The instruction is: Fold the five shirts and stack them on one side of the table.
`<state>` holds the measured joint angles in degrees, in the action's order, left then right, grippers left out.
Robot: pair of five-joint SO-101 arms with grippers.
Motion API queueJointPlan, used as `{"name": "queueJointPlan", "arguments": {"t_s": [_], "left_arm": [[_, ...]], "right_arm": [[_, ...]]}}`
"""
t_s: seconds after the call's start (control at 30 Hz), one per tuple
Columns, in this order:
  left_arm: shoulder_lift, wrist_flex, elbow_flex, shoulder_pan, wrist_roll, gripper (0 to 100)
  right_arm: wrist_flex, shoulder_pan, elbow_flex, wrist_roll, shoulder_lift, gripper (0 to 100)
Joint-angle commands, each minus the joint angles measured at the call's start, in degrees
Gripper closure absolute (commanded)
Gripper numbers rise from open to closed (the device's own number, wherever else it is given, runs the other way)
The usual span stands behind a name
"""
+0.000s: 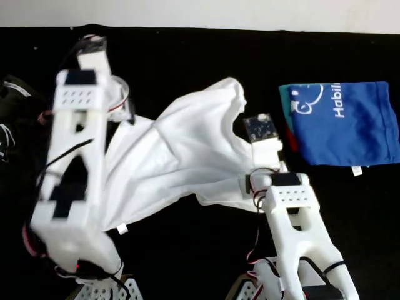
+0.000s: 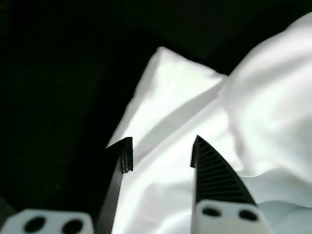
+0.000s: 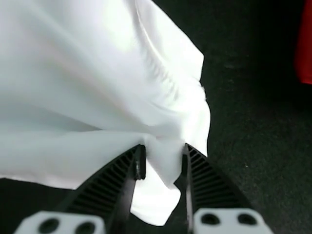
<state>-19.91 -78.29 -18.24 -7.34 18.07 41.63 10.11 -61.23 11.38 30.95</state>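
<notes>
A white shirt (image 1: 181,156) lies rumpled across the middle of the black table, partly lifted on its right side. My right gripper (image 3: 162,160) is shut on a bunched fold near the white shirt's (image 3: 97,73) edge; in the high view it sits at the shirt's right side (image 1: 255,140). My left gripper (image 2: 162,150) stands open just above the white shirt (image 2: 195,97), its fingers straddling cloth near a folded corner. The left arm (image 1: 72,156) hides the shirt's left part. A folded blue shirt (image 1: 347,122) tops a small stack at the right.
Teal and red cloth (image 1: 289,119) peeks out from under the blue shirt's left edge. A dark bundle (image 1: 9,122) lies at the far left edge. Bare black table (image 1: 187,250) stretches along the front between the two arm bases and along the back.
</notes>
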Motion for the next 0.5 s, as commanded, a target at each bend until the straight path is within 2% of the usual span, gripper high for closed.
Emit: {"name": "queueJointPlan", "arguments": {"t_s": [0.0,0.23,0.47], "left_arm": [[-11.56,-5.89,-21.67,1.54,-0.88,79],[-33.71,-11.34,-51.47,0.40,-0.70,79],[-45.67,-19.16,-67.38,-1.10,-0.70,79]], "right_arm": [[-2.33,0.75,-0.48,-0.09,-0.13,87.5],[-2.33,0.75,-0.66,-0.09,-0.13,87.5],[-2.33,0.75,-0.66,-0.09,-0.13,87.5]]}}
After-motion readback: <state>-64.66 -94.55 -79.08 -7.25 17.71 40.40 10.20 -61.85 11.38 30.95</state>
